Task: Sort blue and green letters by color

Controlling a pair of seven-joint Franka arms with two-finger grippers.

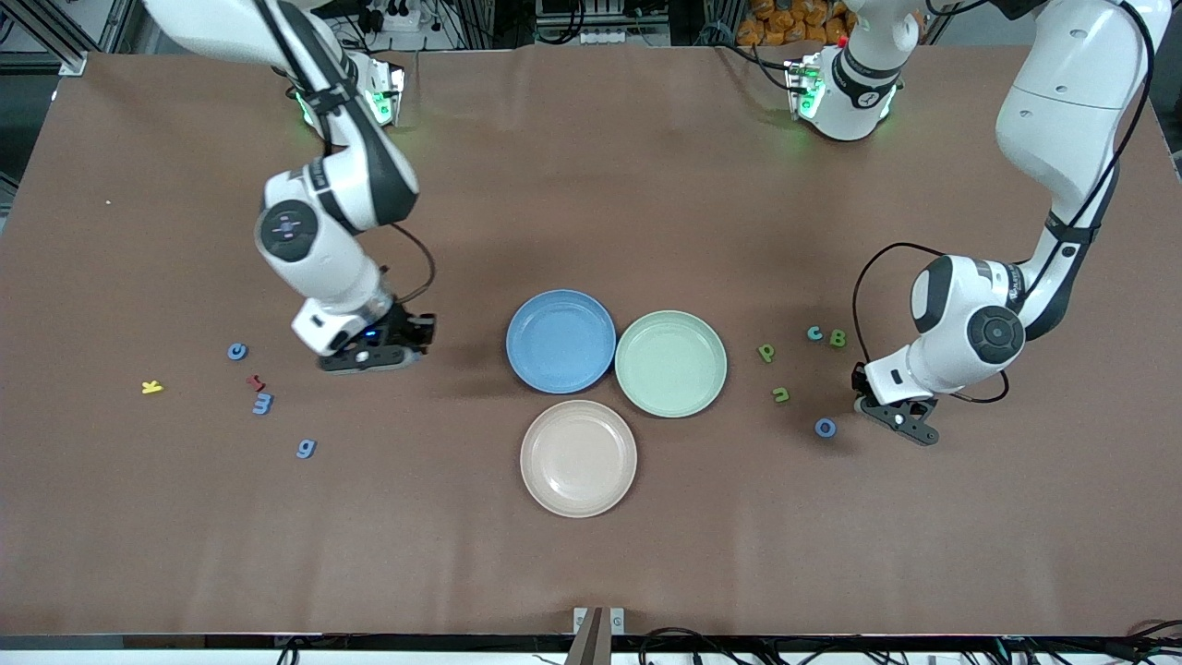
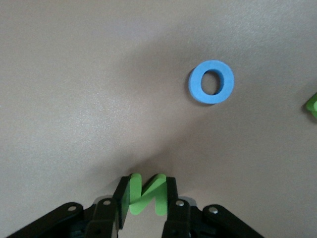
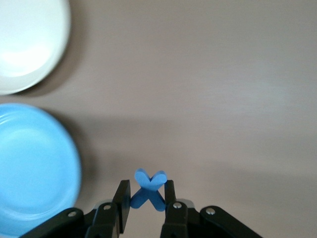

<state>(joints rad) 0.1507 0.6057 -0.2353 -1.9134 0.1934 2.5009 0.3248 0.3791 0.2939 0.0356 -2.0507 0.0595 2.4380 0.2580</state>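
Note:
My left gripper is down at the table, shut on a green letter N that lies flat between its fingers. A blue letter o lies just beside it. Green letters p, u and B and a teal c lie close by. My right gripper hangs well above the table beside the blue plate, shut on a blue letter X. Blue letters e, m and g lie toward the right arm's end.
A green plate touches the blue plate, and a beige plate sits nearer the front camera; all three hold nothing. A yellow letter and a dark red letter lie among the blue ones.

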